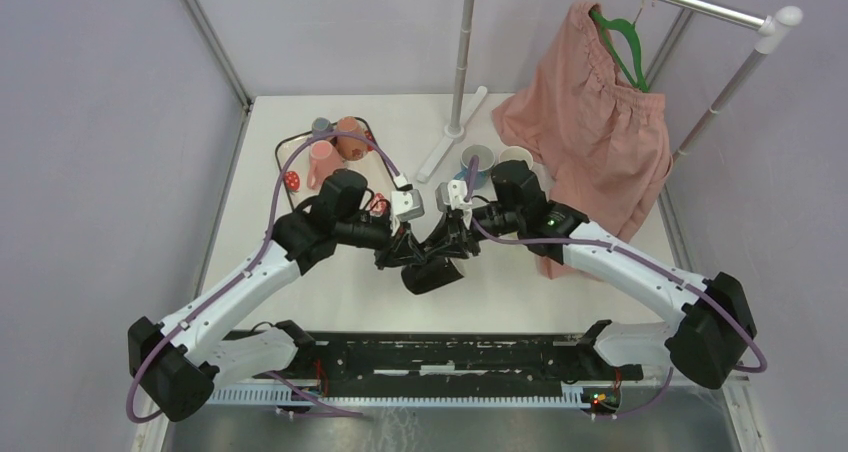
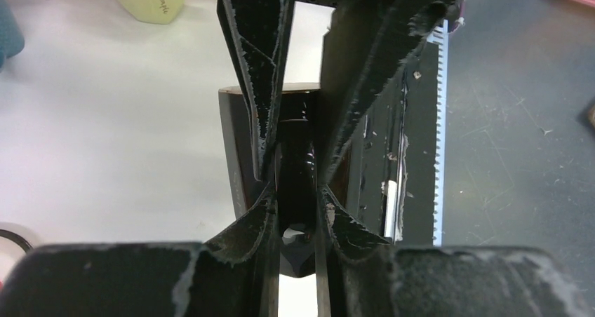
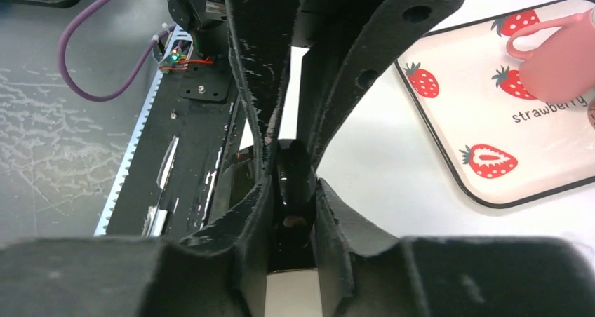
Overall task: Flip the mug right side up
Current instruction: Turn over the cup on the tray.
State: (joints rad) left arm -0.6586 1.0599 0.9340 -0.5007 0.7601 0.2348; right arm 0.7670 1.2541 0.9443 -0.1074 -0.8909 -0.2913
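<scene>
White table point(image 1: 520, 297): black mug point(image 1: 432, 276) at its near middle, pinched between both arms; judged mid-turn. Next, roll it until the mouth faces up, then set it down.
Black mug: seems tipped, long axis nearer level than upright; mouth direction unreadable.
Left gripper point(image 2: 296, 203): closed tight on a narrow glossy mug part.
Right gripper point(image 3: 293, 199): closed likewise, from the opposite side.

Black fingers point(image 2: 252, 71) hide most of the black mug point(image 2: 296, 163) in the 2 wrist views, so its orientation cannot be told.
</scene>
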